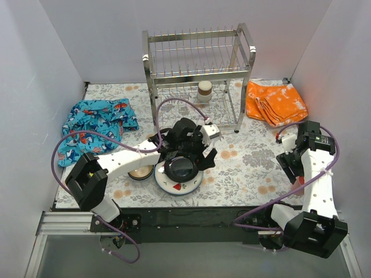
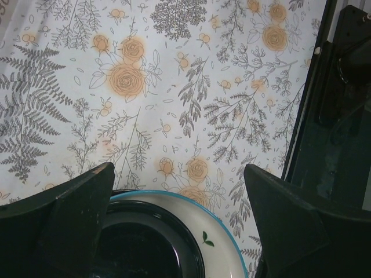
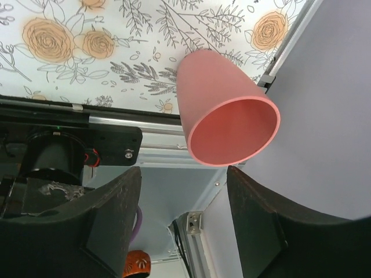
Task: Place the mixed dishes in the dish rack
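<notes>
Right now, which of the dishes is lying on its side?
None; the pink cup before the right gripper stands upright near the table edge; the black plate, white plate and tan bowl sit flat.

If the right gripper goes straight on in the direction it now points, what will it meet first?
Probably the pink cup, which is ahead of the partly open right gripper with its mouth turned toward it. The cup sits slightly off centre, and how far ahead it is remains unclear.
</notes>
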